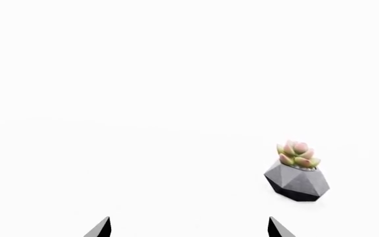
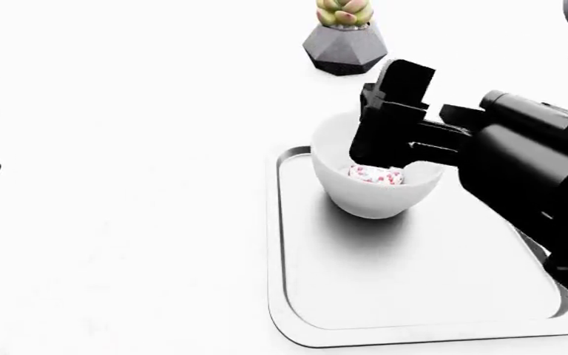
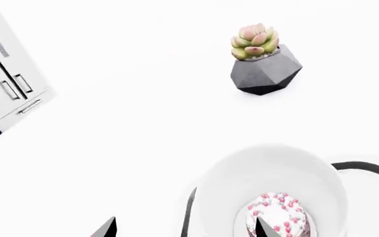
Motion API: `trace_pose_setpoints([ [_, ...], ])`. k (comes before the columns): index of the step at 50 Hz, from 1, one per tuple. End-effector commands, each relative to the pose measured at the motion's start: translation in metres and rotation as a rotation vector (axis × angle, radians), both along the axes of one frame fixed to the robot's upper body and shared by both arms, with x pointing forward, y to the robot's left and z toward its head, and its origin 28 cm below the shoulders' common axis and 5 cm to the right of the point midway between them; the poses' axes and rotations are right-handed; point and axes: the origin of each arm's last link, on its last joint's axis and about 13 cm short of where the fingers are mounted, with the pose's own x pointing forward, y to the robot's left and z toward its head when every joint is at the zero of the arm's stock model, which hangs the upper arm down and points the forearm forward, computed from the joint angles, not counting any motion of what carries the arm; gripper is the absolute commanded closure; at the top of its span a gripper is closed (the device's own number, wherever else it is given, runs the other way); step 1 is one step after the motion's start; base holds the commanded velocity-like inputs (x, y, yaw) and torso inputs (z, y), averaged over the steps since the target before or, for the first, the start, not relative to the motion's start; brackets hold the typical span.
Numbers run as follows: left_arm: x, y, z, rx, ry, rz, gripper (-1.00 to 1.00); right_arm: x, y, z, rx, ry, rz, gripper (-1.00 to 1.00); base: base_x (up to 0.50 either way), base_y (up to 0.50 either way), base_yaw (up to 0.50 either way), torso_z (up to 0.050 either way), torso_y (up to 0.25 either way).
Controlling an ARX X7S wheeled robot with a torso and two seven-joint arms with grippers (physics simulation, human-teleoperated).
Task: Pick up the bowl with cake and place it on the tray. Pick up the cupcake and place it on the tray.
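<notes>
The bowl with cake (image 2: pixel 375 188) is seen on the tray (image 2: pixel 402 296), toward the table's far edge, directly beneath the right gripper (image 2: pixel 393 148). Whether its parted tips grip the rim cannot be told. The left gripper (image 1: pixel 189 227) is spread wide, holding nothing.

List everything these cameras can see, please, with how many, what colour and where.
Tray: one, silvery white, on the white table, in front of the robot.
Bowl: one, white, at the tray's far end.
Cake: one, white icing with pink and red sprinkles, inside the bowl.
Plant pot: one, grey and faceted, holding a green-pink succulent, on the table beyond the tray.
Cabinet: one, pale grey with handles, seen only from the right wrist.
Right gripper: one, black, at the bowl's rim.
Left gripper: one, black, open over bare table.
</notes>
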Motion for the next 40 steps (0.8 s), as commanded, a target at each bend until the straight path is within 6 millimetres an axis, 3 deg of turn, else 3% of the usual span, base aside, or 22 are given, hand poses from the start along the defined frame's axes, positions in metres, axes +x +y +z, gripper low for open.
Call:
trace_pose_setpoints([
  [1,0.001,0.002,0.001,-0.003,-0.003,0.009,-1.00,-0.047,0.007,-0.010,-0.113,-0.036,0.189,-1.00,0.00,0.00,0.00,0.000,0.000],
  [14,0.002,0.003,0.002,-0.007,-0.002,0.017,-1.00,-0.073,0.011,-0.026,-0.188,-0.008,0.330,-1.00,0.00,0.00,0.00,0.000,0.000],
  [32,0.002,0.002,0.001,0.000,-0.003,0.015,-1.00,-0.073,0.018,-0.045,-0.262,0.025,0.521,-1.00,0.00,0.00,0.00,0.000,0.000],
  [40,0.002,0.001,0.000,0.004,-0.003,0.014,-1.00,-0.074,0.031,-0.053,-0.318,0.053,0.640,-1.00,0.00,0.00,0.00,0.000,0.000],
])
